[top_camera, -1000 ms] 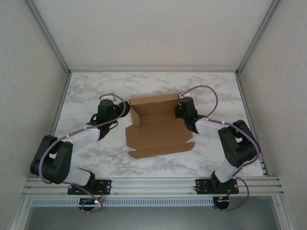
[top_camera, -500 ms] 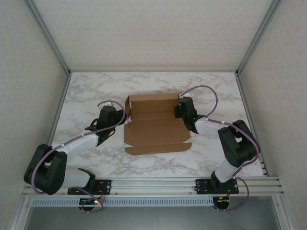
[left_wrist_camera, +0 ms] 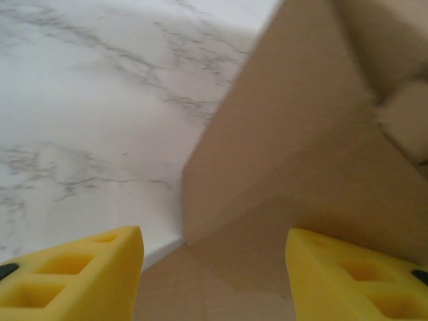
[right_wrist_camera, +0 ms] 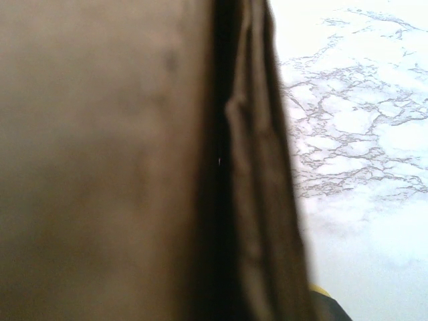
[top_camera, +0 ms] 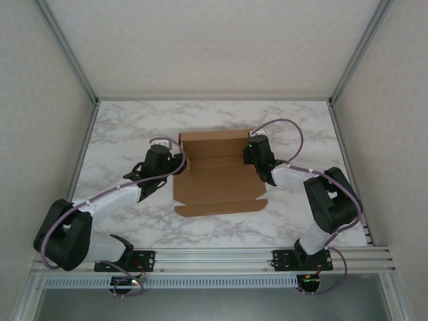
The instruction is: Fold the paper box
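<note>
Centrally in the top view, the plain brown cardboard paper box (top_camera: 217, 180) lies on the white marbled table (top_camera: 127, 120); the left gripper (top_camera: 178, 162) stands partly open at its left edge, a raised flap's corner between the yellow fingers (left_wrist_camera: 73, 274), ungripped; the right gripper (top_camera: 250, 152) is pinched closed on the upper-right wall.

Worktop (top_camera: 120, 127): white marble-look surface with grey veining, flat. One item on it: brown paper box (top_camera: 217, 177), unprinted, roughly centred, partly folded. The base panel sits flat on the worktop, and so does the near flap, spread toward the near edge. Left side flap stands up. Far panel raised.
</note>
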You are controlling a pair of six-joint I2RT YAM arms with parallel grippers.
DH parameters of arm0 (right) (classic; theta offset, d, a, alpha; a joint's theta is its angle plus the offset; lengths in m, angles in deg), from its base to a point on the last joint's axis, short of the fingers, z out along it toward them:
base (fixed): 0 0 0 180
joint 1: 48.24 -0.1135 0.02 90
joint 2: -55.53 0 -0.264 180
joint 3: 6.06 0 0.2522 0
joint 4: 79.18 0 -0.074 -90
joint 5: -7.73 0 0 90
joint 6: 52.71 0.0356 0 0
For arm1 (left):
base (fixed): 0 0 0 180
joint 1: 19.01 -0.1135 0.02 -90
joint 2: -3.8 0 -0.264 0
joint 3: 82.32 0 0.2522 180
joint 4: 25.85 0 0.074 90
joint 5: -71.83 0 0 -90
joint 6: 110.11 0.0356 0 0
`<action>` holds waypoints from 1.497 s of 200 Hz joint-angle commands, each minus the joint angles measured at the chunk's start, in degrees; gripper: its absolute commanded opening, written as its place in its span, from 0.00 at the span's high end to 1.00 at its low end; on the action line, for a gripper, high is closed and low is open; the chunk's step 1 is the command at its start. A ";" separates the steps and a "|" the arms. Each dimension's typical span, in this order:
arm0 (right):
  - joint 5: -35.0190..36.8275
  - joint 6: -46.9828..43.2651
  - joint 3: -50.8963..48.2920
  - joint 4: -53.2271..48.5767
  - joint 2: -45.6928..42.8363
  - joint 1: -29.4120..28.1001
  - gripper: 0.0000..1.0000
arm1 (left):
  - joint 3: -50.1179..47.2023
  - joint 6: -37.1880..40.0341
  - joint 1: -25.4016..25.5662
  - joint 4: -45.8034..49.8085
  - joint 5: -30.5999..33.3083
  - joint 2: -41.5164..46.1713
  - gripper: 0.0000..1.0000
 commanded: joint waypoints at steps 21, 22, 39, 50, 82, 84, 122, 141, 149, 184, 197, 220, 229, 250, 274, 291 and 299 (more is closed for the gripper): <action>-2.81 0.42 -0.57 -4.60 1.09 -0.44 1.00 | 1.95 3.62 1.16 -0.77 1.36 -1.75 0.40; -2.86 0.42 -0.59 -4.57 1.09 -0.43 1.00 | 1.99 3.70 1.16 -0.79 1.54 -1.86 0.40; -3.05 0.25 -0.93 -4.08 0.85 -0.45 1.00 | 2.05 5.82 1.07 -2.00 4.77 -3.49 0.40; -3.26 0.24 -1.19 -3.82 0.78 -0.44 1.00 | 2.25 7.38 1.07 -3.09 6.53 -4.82 0.40; -3.99 -0.16 -1.37 -3.60 0.48 -0.50 1.00 | 3.55 11.77 1.07 -7.93 3.67 -8.63 0.38; -4.03 -0.19 -1.38 -3.54 0.43 -0.51 1.00 | 3.67 11.95 1.07 -8.11 3.47 -8.78 0.38; -5.03 -1.60 -2.14 -2.91 -0.22 -0.49 1.00 | 4.35 17.49 0.49 -11.76 2.40 -10.76 0.33; -5.45 -2.04 -2.67 -2.27 -0.23 -0.48 1.00 | 4.32 19.15 -0.78 -12.87 -0.13 -11.45 0.31; -5.66 -2.26 -2.87 -1.92 -0.19 -0.52 1.00 | 4.40 19.54 -1.18 -14.78 -1.05 -11.71 0.31; -5.89 -2.77 -2.77 -1.84 0.03 -0.66 1.00 | 5.26 20.24 -3.25 -16.72 -2.52 -12.90 0.35; -5.89 -2.92 -2.62 -1.93 -0.13 -0.67 1.00 | 5.62 20.69 -4.20 -16.64 -3.82 -13.82 0.39; -5.72 -3.01 -2.56 -2.20 -0.15 -0.63 1.00 | 5.69 20.18 -5.92 -17.05 -6.50 -14.84 0.51; -5.72 -3.01 -2.51 -2.25 -0.16 -0.66 1.00 | 5.64 19.91 -6.45 -17.33 -7.52 -15.04 0.57; -5.54 -3.10 -2.37 -2.34 -0.15 -0.67 1.00 | 5.91 20.16 -6.66 -16.75 -8.26 -15.40 0.68; -5.52 -3.01 -2.19 -2.36 0.12 -0.70 1.00 | 4.95 20.63 -6.70 -16.63 -8.12 -15.95 0.69; -5.44 -2.76 -2.07 -2.52 0.23 -0.78 1.00 | 3.82 20.28 -6.66 -17.35 -6.94 -16.30 0.68; -5.40 -2.68 -2.06 -2.44 0.29 -0.73 1.00 | 3.54 20.04 -6.69 -17.79 -6.82 -16.51 0.67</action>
